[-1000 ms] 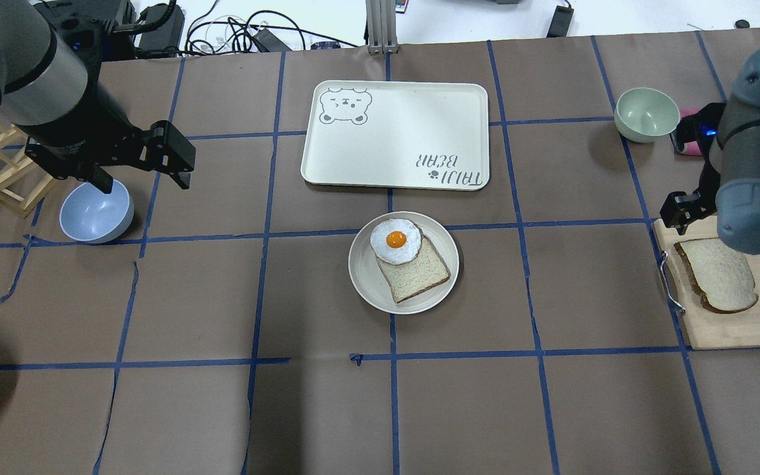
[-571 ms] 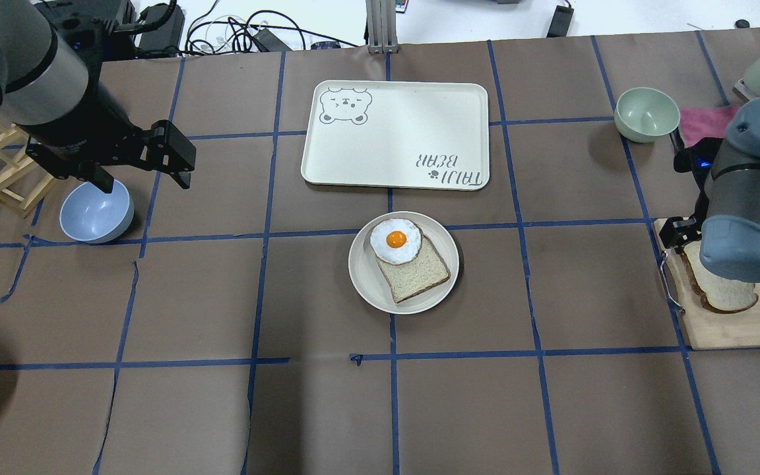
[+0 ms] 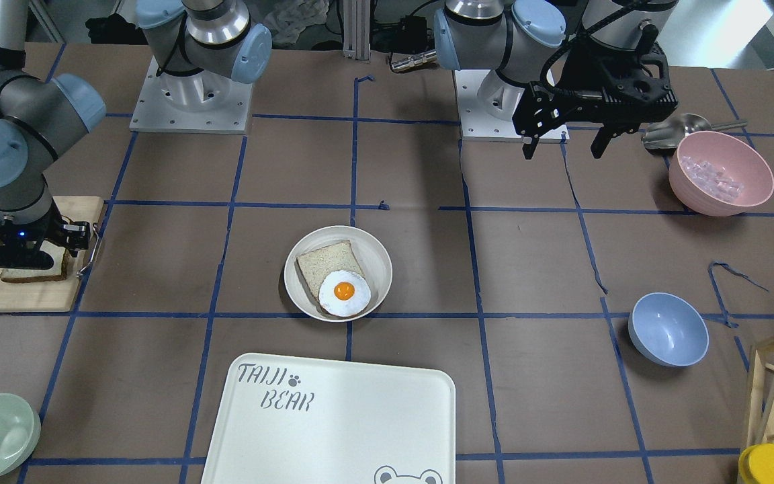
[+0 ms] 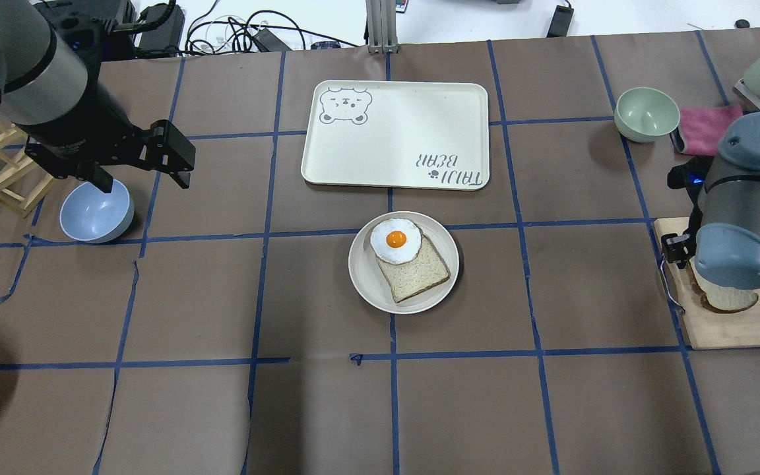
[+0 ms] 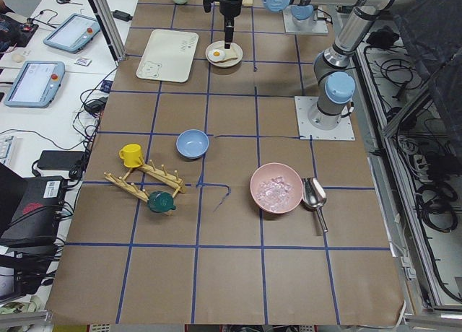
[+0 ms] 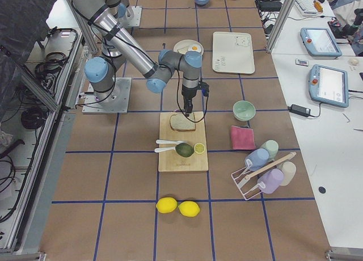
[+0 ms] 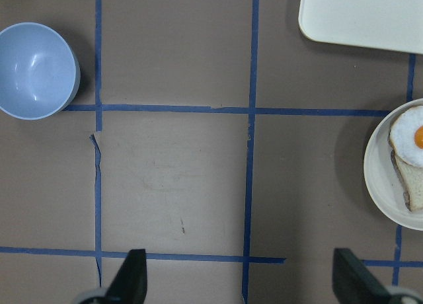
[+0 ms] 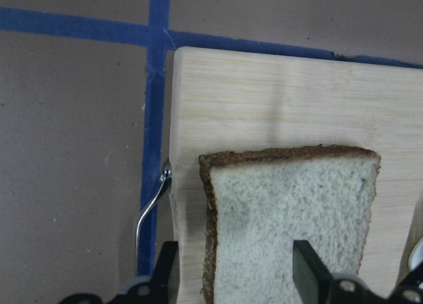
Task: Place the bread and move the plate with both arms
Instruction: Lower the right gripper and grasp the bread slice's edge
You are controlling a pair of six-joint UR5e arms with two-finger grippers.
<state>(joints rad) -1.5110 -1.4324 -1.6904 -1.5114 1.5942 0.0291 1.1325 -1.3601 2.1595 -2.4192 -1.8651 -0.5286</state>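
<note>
The step in hand seems to be the pick-up: the crusted edge of the bread [image 8: 291, 191] lies below and between the open, empty jaws of the right gripper [image 8: 236, 271] (the left gripper [image 7: 241, 281] is likewise open and empty), so next it should lower, close, then carry the slice toward the plate [image 4: 367, 284].

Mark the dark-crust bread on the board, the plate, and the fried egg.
bread [image 8: 264, 218]: right wrist view, pale crumb near its middle.
plate [image 4: 365, 272]: overhead view, bare inner surface left of the food.
fried egg [image 4: 396, 239]: overhead view, on the yolk.
</note>
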